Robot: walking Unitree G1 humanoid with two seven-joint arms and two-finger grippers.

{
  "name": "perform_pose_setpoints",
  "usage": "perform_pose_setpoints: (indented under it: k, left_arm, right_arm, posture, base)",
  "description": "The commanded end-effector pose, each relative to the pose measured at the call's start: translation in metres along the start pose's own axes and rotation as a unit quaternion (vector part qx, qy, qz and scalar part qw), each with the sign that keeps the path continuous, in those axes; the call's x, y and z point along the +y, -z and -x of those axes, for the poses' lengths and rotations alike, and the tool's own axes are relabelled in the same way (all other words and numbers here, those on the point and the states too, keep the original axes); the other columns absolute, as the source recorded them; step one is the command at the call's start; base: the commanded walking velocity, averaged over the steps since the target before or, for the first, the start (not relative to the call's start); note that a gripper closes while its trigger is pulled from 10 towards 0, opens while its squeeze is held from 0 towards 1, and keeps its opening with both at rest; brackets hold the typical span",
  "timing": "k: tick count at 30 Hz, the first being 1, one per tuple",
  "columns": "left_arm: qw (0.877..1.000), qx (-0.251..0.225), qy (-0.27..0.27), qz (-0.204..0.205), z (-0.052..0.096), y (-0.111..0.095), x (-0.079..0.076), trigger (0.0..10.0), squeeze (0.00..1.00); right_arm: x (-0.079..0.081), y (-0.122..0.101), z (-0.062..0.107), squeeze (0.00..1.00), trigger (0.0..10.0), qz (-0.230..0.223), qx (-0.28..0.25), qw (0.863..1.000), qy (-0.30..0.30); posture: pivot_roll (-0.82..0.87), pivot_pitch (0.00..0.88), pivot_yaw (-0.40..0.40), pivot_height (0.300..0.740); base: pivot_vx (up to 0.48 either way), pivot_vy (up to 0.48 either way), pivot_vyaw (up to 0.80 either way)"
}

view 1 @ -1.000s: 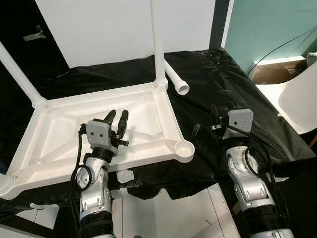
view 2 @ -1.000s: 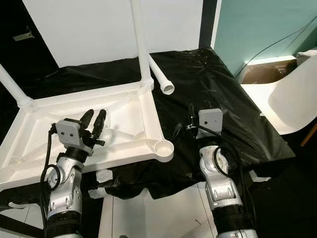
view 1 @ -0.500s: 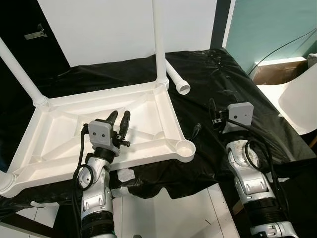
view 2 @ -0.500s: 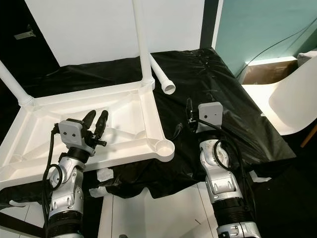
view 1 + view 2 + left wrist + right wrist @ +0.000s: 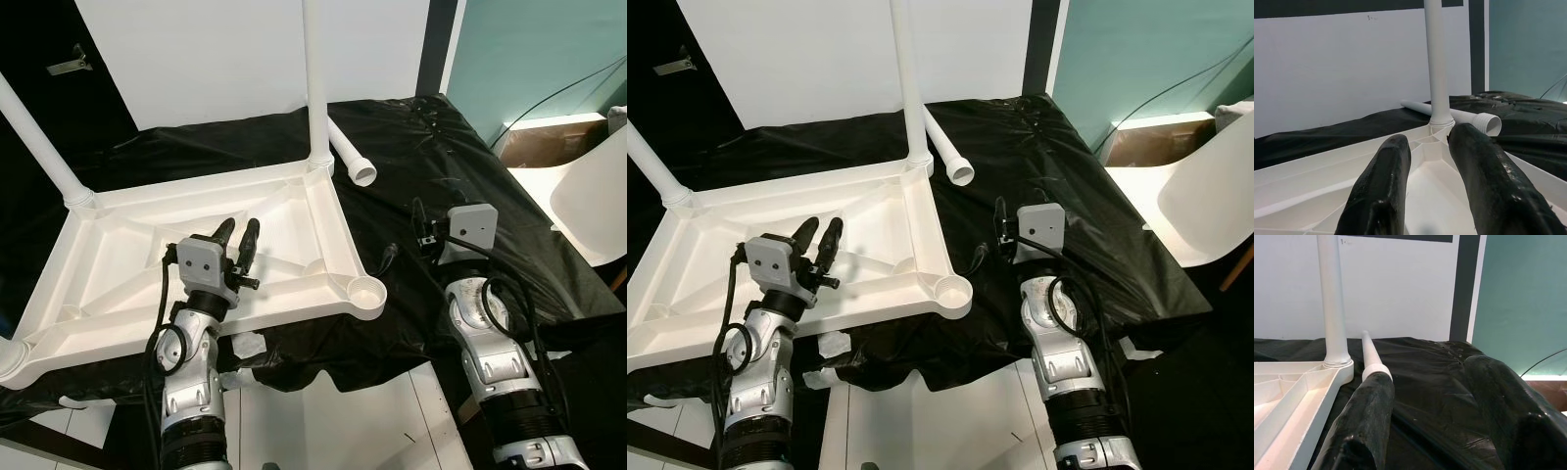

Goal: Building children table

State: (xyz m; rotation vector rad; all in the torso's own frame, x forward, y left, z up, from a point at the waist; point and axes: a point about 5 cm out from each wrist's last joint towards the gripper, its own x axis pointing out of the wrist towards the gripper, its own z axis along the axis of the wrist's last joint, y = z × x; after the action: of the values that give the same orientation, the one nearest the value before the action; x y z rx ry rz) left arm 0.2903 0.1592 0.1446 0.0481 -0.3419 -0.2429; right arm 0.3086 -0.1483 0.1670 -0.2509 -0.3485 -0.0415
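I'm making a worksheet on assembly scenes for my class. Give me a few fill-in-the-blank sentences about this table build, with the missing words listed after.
1. The white tabletop lies upside down on a ____ sheet.
2. The loose table leg lies on the sheet beside the ____ leg fitted in the far corner.
3. The corner socket nearest the right gripper holds ____ leg.
4. The left gripper hovers over the tabletop with its fingers ____.

Missing words: black; upright; no; open
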Motion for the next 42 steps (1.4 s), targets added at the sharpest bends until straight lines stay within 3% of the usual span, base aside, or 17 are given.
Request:
perform_pose_setpoints:
  k: [1, 10, 42]
  left_arm:
    - [0.993, 0.022, -0.118, 0.021, 0.0085, 0.0116, -0.0015, 10.0, 0.00]
    - [0.993, 0.021, -0.115, 0.021, 0.0062, 0.0119, -0.0019, 10.0, 0.00]
    - [0.994, 0.032, -0.107, 0.017, 0.0042, 0.0143, -0.0034, 10.0, 0.00]
  right_arm:
    - [0.0019, 0.0005, -0.0003, 0.00, 10.0, 0.000, 0.002, 1.000, 0.002]
    - [0.0028, 0.0002, -0.0037, 0.00, 10.0, -0.020, 0.005, 1.000, -0.003]
    - [0.0054, 0.0037, -0.0042, 0.00, 10.0, -0.013, 0.014, 1.000, -0.002]
  posture:
    - [-0.08, 0.000, 0.058, 0.740]
    - [-0.08, 0.000, 0.056, 0.740]
    - [-0.08, 0.000, 0.066, 0.740]
  base:
    - [0.000, 0.000, 0.00]
    - [0.000, 0.000, 0.00]
    - [0.000, 0.000, 0.00]
